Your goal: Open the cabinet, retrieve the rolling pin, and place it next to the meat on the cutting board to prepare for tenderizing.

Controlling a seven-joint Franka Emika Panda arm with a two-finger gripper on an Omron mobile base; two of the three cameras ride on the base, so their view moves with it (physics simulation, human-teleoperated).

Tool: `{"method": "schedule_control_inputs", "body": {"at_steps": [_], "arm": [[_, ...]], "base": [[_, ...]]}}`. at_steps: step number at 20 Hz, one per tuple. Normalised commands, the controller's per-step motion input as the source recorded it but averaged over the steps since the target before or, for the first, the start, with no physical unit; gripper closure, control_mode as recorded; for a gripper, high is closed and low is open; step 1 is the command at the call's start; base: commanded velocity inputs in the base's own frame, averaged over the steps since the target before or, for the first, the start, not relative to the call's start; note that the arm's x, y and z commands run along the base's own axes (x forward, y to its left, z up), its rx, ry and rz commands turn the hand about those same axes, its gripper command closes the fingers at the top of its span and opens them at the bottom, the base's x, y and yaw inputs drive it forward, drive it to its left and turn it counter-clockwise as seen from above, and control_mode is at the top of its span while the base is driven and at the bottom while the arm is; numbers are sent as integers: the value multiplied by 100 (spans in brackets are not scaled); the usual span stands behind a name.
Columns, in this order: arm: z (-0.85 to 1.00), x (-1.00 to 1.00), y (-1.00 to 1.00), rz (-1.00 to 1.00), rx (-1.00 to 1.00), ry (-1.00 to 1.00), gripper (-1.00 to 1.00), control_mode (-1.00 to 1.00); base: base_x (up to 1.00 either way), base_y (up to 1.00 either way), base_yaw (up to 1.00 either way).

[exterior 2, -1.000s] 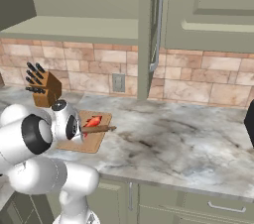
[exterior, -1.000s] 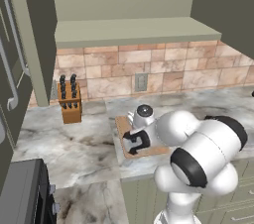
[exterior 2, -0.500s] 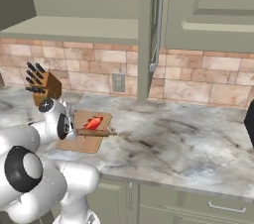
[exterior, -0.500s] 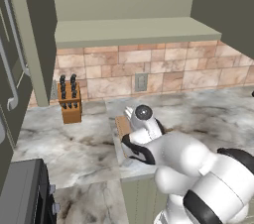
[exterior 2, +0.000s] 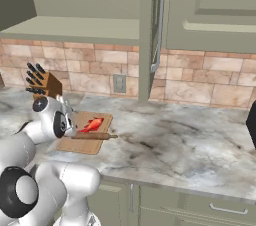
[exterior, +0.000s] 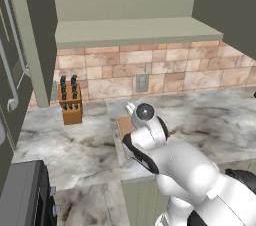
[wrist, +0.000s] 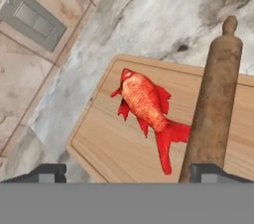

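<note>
Brown wooden rolling pin (wrist: 214,104) lies on the tan wooden cutting board (wrist: 114,143), right beside the red-orange raw meat; jaws spread wide, pinching nothing.

Red-orange meat (wrist: 148,104), brown rolling pin (wrist: 214,96), tan cutting board (wrist: 106,141), grey-veined marble counter (exterior 2: 190,142).

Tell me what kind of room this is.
A kitchen, rendered. Marble-look counter with a tile backsplash, a knife block, and a cutting board holding raw meat beside a rolling pin.
</note>
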Motion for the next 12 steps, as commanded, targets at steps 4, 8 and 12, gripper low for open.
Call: {"method": "schedule_control_inputs", "body": {"at_steps": [4,8,12], "arm": [[15,-12,0,0,0,-1,-100,-100],[19,-26,2,0,0,0,-100,-100],[19,-52,3,-1,0,0,-100,-100]], "base": [[0,0,0],[0,0,0],[0,0,0]]}}
